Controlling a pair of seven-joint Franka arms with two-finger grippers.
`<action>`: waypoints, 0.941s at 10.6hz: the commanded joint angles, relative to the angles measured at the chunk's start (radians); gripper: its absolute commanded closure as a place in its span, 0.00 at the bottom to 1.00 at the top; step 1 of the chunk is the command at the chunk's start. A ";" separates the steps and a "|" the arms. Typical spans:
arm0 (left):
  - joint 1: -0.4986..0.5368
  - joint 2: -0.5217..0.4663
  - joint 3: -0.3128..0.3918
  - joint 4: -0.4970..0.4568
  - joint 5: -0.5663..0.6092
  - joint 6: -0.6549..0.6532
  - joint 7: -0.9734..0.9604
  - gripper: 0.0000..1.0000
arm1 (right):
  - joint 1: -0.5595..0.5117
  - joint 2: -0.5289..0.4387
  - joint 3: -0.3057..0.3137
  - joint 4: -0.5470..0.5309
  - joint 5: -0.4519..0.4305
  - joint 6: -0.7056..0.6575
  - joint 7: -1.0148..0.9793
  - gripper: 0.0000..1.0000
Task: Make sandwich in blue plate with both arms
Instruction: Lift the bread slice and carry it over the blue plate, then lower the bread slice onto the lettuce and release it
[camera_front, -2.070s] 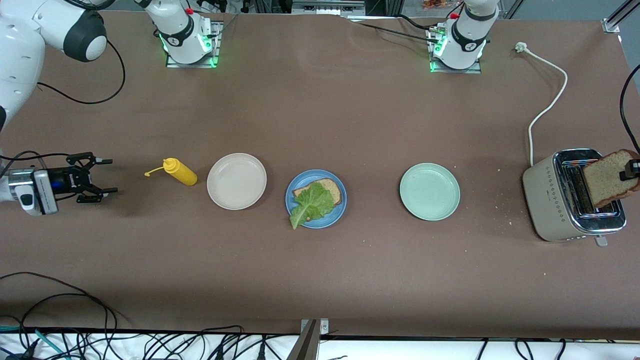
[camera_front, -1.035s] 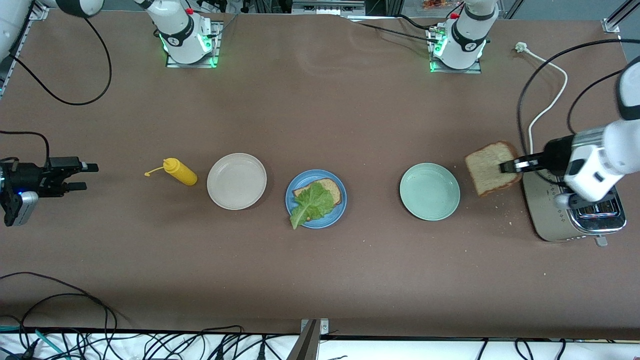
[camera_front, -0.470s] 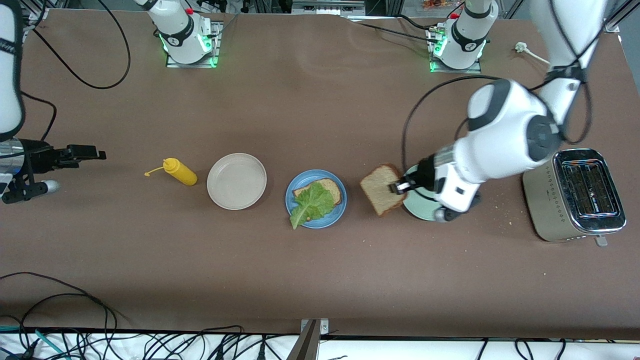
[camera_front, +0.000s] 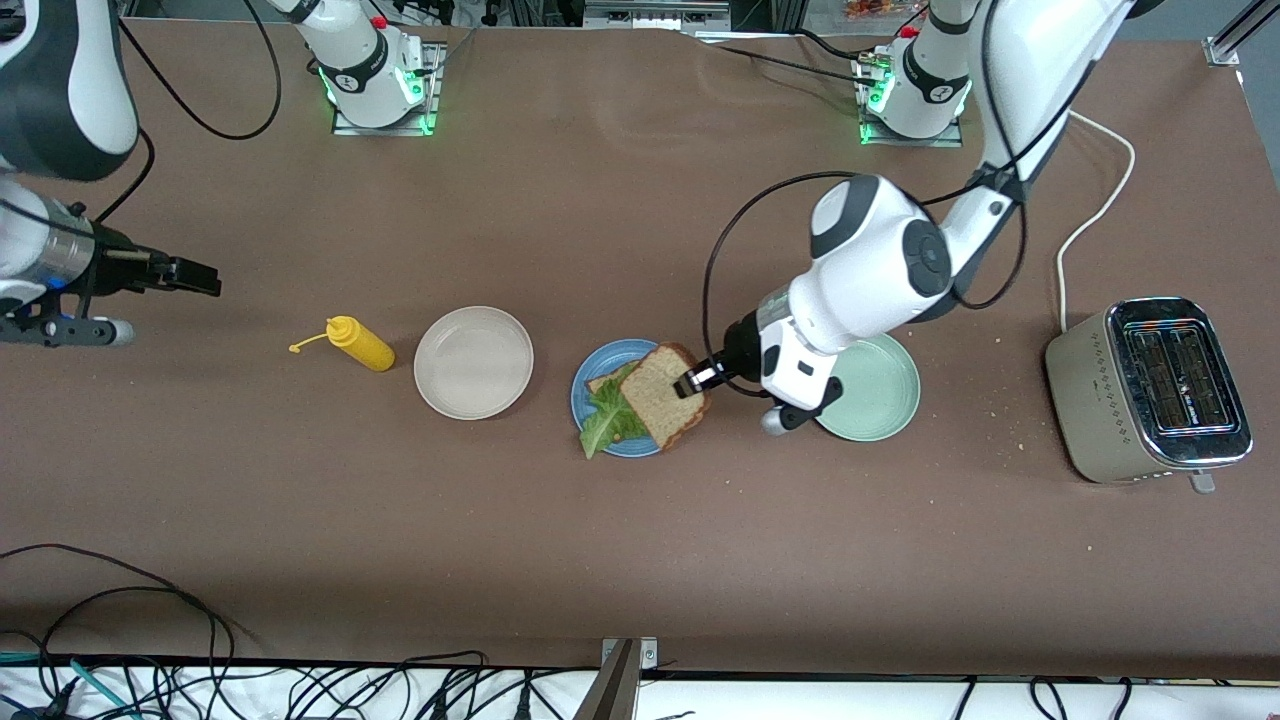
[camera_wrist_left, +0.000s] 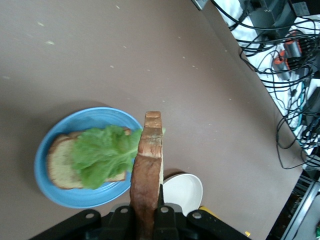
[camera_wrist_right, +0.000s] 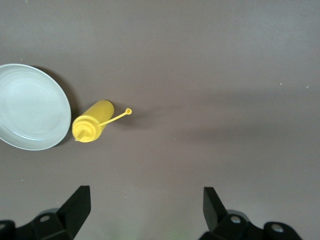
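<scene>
Brown and wide, the table (camera_front: 640, 230) carries three plates in a row, a yellow squeeze bottle (camera_front: 361, 344) and a toaster (camera_front: 1150, 388) at the left arm's end. At this moment the step in hand is the closing of the sandwich: the left claw (camera_front: 690, 383) is clamped on the edge of the second bread slice (camera_front: 664, 398) and holds it in the air over the blue plate (camera_front: 592, 372). Under this claw, in the plate, the first bread slice (camera_wrist_left: 61, 166) lies flat with the lettuce leaf (camera_wrist_left: 102, 154) on top of it. In the left wrist view the held slice stands on its edge between the fingers, not flat, and it hangs over the side of the plate, not over the middle of the lettuce. So I judge that the next move calls for turning the slice until it is level, bringing it a little more over the lower slice, going down, and only then letting it go; if it is released while tilted, it may slide off the leaf or fall on the rim. The right claw (camera_front: 190, 274) waits with its fingers (camera_wrist_right: 75, 205) wide apart and empty, over bare table near the right arm's end, with the squeeze bottle and the beige plate (camera_front: 473, 361) lying between it and the blue plate.
</scene>
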 joint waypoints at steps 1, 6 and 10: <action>-0.071 0.071 0.009 0.006 -0.020 0.130 0.012 1.00 | -0.001 -0.084 0.000 -0.046 0.019 0.020 0.012 0.00; -0.101 0.112 0.009 -0.003 -0.011 0.166 0.064 1.00 | -0.002 -0.096 -0.062 -0.012 0.135 0.008 -0.104 0.00; -0.124 0.152 0.013 -0.005 -0.011 0.183 0.110 1.00 | -0.004 -0.096 -0.073 0.020 0.121 -0.032 -0.107 0.00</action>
